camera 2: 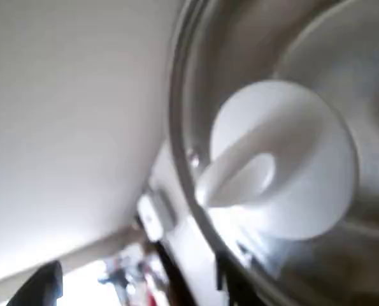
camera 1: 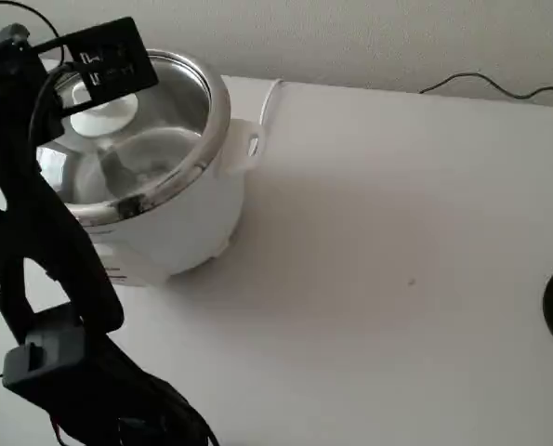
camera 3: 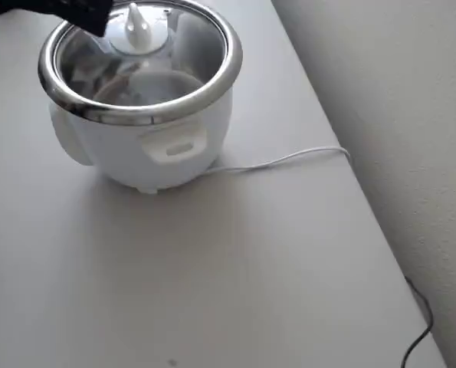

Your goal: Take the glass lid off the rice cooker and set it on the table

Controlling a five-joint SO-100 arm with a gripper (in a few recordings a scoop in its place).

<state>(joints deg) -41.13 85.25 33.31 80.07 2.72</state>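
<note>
Now my tool point(camera 1: 104, 88) poised to one side of lid point(camera 3: 139, 54) knob point(camera 2: 281, 159); lid seated on cooker point(camera 3: 147, 142); gripper part open.

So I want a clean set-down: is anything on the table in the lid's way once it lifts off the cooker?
Nothing visible blocks it. The glass lid sits on the rice cooker, and the table beside it is bare. A white cord runs behind the cooker along the wall edge.

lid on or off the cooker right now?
On. The glass lid sits on the rice cooker, its white knob upright inside the steel rim. The gripper is to one side of the knob; it has not closed.
</note>
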